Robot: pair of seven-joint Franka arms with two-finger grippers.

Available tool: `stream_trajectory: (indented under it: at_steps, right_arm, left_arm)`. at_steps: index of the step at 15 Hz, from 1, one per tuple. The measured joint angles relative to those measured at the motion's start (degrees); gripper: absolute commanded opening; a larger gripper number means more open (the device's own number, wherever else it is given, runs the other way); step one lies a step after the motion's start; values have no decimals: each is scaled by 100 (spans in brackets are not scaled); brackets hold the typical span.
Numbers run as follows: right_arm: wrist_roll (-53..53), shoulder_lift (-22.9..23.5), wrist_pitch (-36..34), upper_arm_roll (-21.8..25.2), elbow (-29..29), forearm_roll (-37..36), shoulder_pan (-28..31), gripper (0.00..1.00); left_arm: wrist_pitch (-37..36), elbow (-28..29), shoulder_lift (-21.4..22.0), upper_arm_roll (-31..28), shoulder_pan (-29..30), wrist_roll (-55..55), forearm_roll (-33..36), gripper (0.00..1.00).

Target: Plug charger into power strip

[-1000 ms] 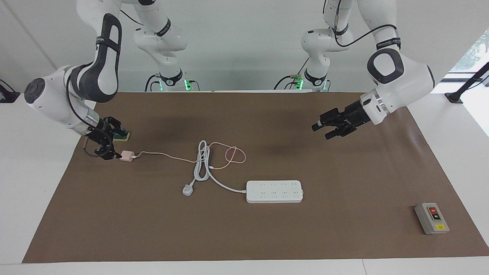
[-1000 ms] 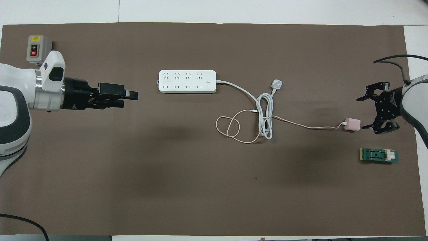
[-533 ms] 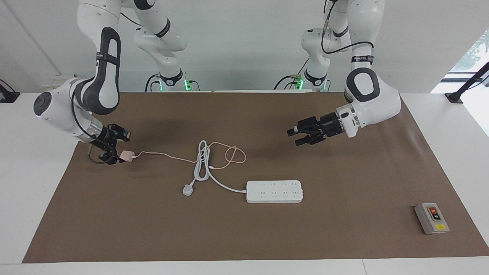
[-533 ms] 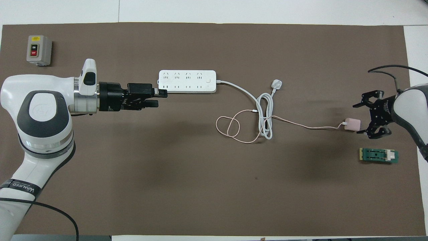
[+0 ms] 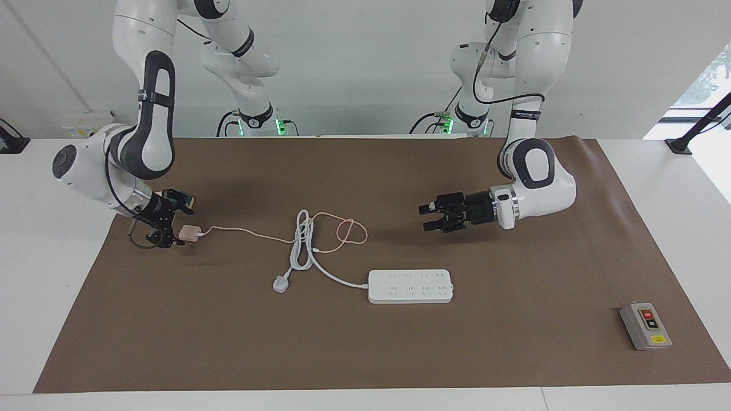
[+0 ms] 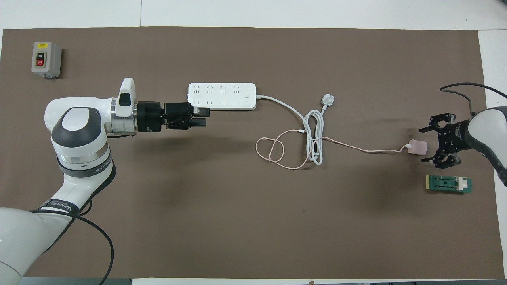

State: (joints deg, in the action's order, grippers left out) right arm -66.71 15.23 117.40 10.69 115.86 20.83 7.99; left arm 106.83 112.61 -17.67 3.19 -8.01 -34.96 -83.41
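The pale pink charger point(image 5: 189, 232) lies on the brown mat toward the right arm's end; it also shows in the overhead view point(image 6: 418, 147). Its thin pink cable point(image 6: 273, 148) loops toward the mat's middle. My right gripper point(image 5: 173, 226) is open and low at the charger's end, one finger on each side of it point(image 6: 429, 144). The white power strip point(image 5: 410, 286) lies flat mid-table, sockets up point(image 6: 222, 96). My left gripper point(image 5: 425, 217) is open and empty, up in the air over the mat by the strip's end point(image 6: 201, 117).
The strip's thick white cord ends in a white three-pin plug point(image 5: 280, 283), coiled across the pink cable. A green board-like part point(image 6: 448, 184) lies nearer to the robots than the charger. A grey button box point(image 5: 645, 326) stands at the left arm's end of the mat.
My left arm has swung in from its end of the table toward the strip and come lower. My right gripper has closed in on the charger, which has not moved.
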Motion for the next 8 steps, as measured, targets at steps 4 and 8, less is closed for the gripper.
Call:
stream_trajectory:
  at_steps: [4, 8]
  right_arm:
    - [360, 72, 181, 0, 103, 211, 142, 100]
    - [659, 134, 193, 2, 171, 498, 291, 100]
  left_arm:
    - [-279, -44, -12, 21, -73, 0, -353, 100]
    - [-557, -7, -69, -17, -58, -152, -468, 100]
